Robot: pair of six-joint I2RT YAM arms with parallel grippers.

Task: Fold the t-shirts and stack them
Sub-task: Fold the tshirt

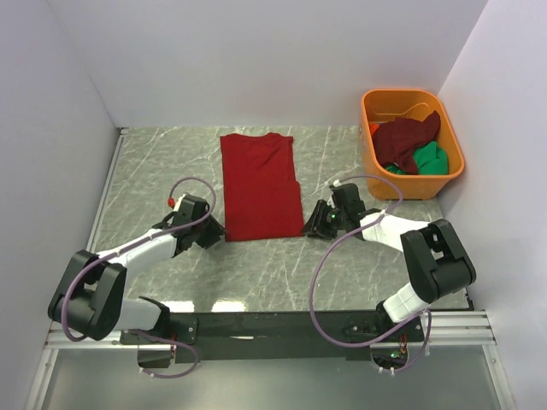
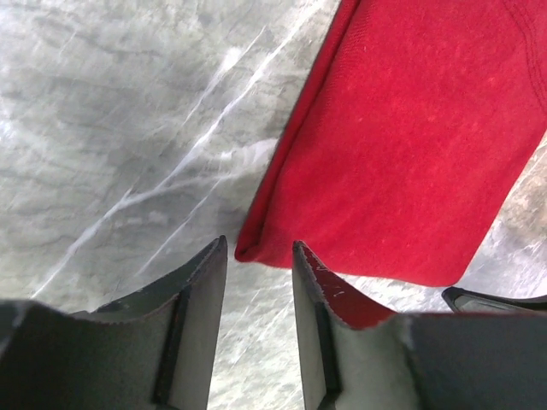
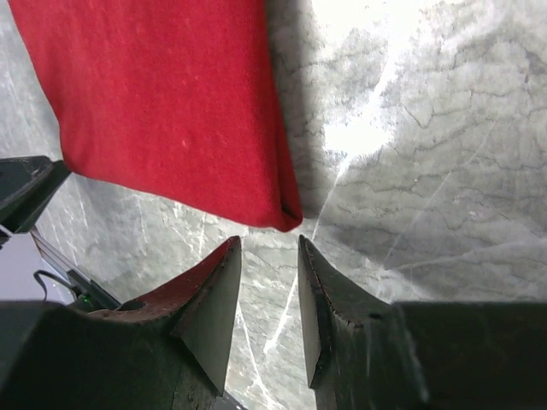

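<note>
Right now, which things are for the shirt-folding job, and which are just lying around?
For the job: bright red cloth t-shirt, laid out flat; dark maroon cloth t-shirt and green cloth t-shirt, bunched up together.

Just lying about: orange plastic tub holding those two; grey marble-patterned table.

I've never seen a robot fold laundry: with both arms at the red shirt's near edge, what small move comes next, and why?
Probably slide both forward and close on the near corners of the red t-shirt. The left end effector and right end effector each sit open, empty, just short of a corner, and the shirt lies flat as a long strip, needing another fold.
</note>
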